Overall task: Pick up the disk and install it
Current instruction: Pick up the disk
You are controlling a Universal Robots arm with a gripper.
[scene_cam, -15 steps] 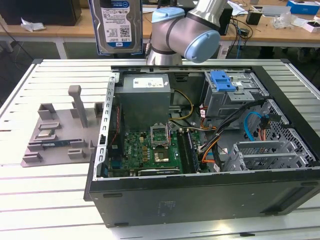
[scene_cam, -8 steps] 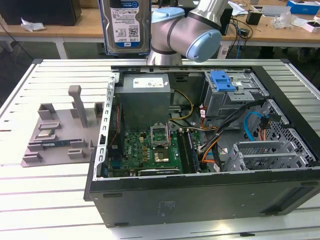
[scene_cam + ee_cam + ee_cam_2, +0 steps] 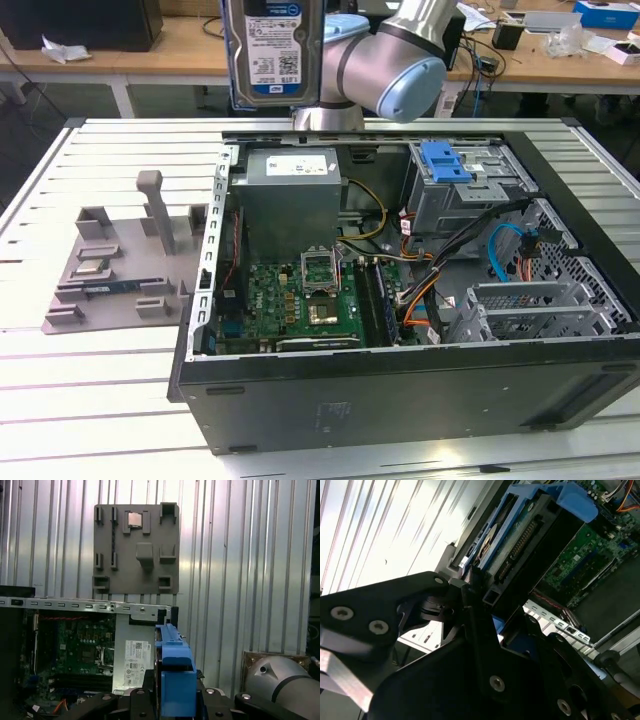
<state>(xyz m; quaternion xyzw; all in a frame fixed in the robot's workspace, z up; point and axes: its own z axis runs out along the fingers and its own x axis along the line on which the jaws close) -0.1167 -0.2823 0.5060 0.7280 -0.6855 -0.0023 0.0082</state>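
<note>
Disk [image 3: 275, 50], upright and clamped in the end effector [image 3: 176, 694], hangs at 10 o'clock from the drive cage [image 3: 447, 165] in the exterior view

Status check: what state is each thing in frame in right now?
disk: lifted, upright, clear of the case, not installed
gripper: shut on the disk's blue bracket
case: on its side, side panel off, inside exposed
drive cage: mounted in the case, apart from the disk
tray: flat on the table beside the case
chip: seated in a tray slot
</note>
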